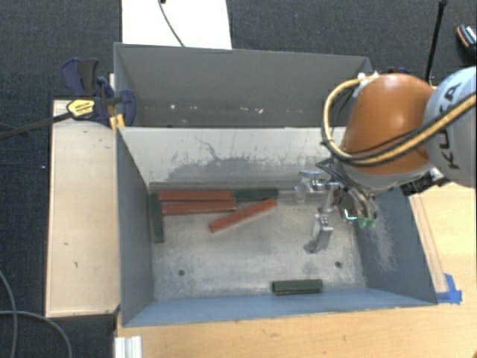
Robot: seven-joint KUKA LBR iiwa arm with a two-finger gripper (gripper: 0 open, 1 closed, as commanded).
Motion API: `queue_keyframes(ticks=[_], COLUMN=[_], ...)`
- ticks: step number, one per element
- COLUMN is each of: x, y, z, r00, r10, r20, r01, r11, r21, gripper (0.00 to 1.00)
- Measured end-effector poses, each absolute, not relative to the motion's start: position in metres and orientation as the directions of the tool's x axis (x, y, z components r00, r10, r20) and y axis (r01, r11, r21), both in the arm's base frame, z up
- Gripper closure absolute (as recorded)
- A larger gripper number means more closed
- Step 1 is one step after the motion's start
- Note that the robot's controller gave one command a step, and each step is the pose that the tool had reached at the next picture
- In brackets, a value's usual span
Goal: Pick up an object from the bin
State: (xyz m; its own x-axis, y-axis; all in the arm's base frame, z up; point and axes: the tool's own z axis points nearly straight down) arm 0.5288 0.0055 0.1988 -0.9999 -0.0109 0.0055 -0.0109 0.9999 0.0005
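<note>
Rightward, tool (320, 239) above bare floor (246, 258); wall (389, 253) near

The arm (451, 114) leaned in over the bin's (246, 88) right edge. Cables ringed its orange wrist cover (384, 121), and the claw (319, 243) hung low, right of middle.

Dark carpet (45, 21) spreads along the top and left. One black cable (168, 17) snakes down from the top, another cable (22, 314) curls bottom left.
</note>
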Motion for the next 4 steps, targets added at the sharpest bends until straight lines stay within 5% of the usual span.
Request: queue_keyframes(ticks=[1, 2, 3, 4], x=[0.481, 0.572, 0.582, 0.583], y=[-0.002, 0.035, 0.076, 0.074], z=[0.070, 0.136, 0.070, 0.072], r00=[-0.995, -0.991, -0.970, -0.971], r10=[-0.097, -0.134, -0.242, -0.237], r20=[-0.018, -0.015, 0.001, -0.002], r01=[-0.097, -0.134, -0.242, -0.237], r11=[0.995, 0.991, 0.970, 0.971], r21=[-0.001, 0.000, 0.002, 0.001], gripper=[0.00, 0.00, 0.00, 1.00])
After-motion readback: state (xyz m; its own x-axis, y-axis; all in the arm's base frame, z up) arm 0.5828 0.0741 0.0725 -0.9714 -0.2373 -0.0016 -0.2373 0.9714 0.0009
